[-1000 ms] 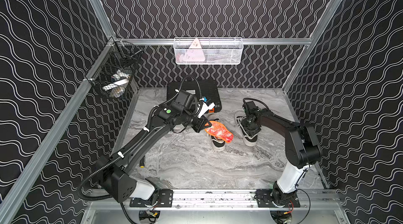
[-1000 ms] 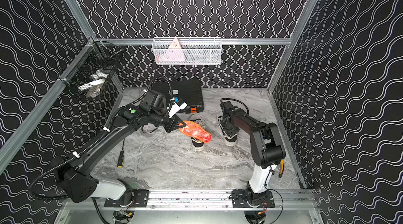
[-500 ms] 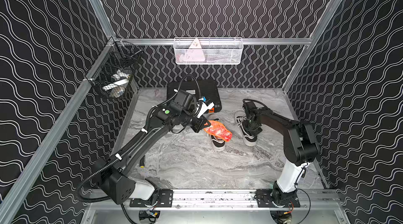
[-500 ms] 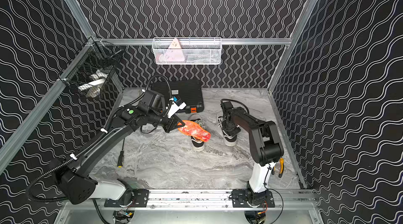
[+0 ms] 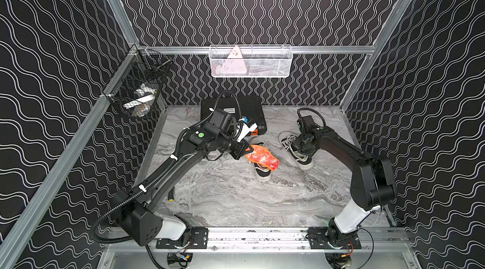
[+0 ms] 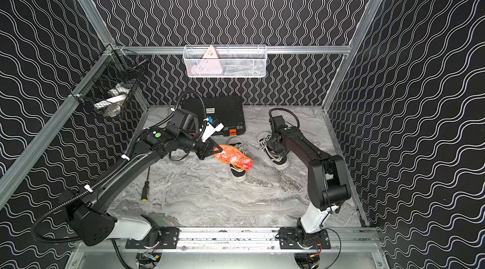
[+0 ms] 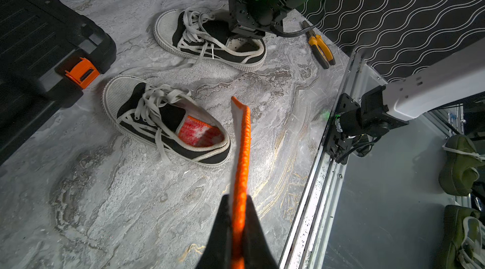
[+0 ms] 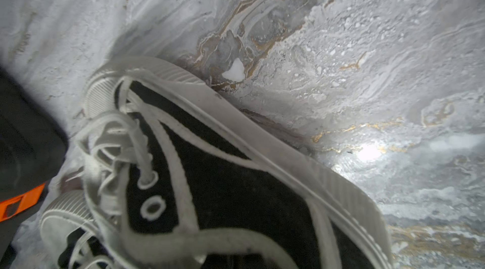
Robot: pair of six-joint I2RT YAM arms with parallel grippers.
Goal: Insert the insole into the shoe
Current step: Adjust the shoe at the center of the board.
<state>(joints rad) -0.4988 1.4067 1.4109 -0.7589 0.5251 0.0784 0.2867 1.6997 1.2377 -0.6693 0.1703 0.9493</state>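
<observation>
One floppy orange mesh insole point(image 5: 262, 159), pinched by its end in the left tool point(image 5: 245, 150) above the left black canvas sneaker point(image 7: 157, 118), could buckle entering the matching right sneaker point(image 7: 210, 37), at whose collar the right tool point(image 7: 246, 31) sits pressed together.

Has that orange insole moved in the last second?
No. The insole hangs over the same shoe, just as far from the black case.

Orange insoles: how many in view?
2. One orange mesh insole is pinched in the left gripper; another insole lies inside the black canvas sneaker nearer that arm. The second sneaker's interior is partly hidden.
</observation>
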